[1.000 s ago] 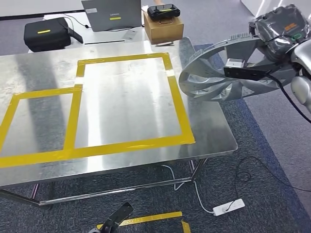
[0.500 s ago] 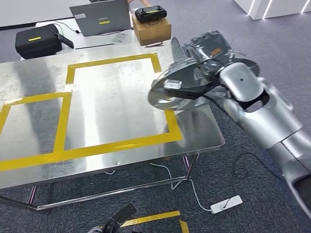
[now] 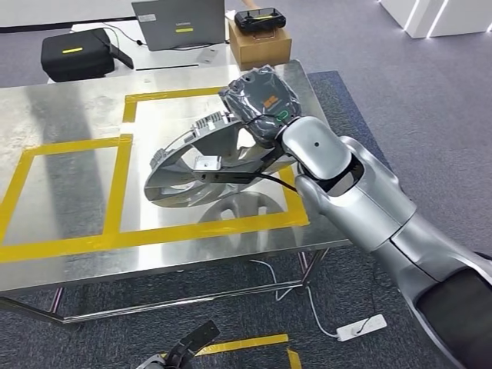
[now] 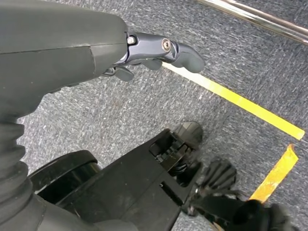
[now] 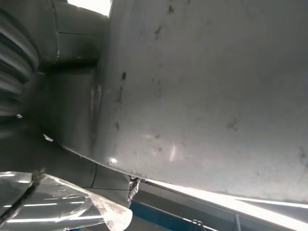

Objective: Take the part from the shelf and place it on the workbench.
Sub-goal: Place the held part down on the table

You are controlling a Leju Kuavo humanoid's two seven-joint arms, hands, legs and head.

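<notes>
Over the workbench point(image 3: 69, 254) near frame centre, the right hand point(image 3: 264, 104) grasps the silver part point(image 3: 191, 173), which extends lower-left from it; the left hand point(image 4: 160, 50) hangs released.

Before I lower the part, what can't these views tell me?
- Right robot hand fingers: in the head view, wrapped cover and part hide them.
- Gap between part and workbench: head view cannot settle contact; the part's surface blocks the right wrist view.
- Left robot hand: left wrist view shows it by the floor, fingers partly hidden by its cover.
</notes>
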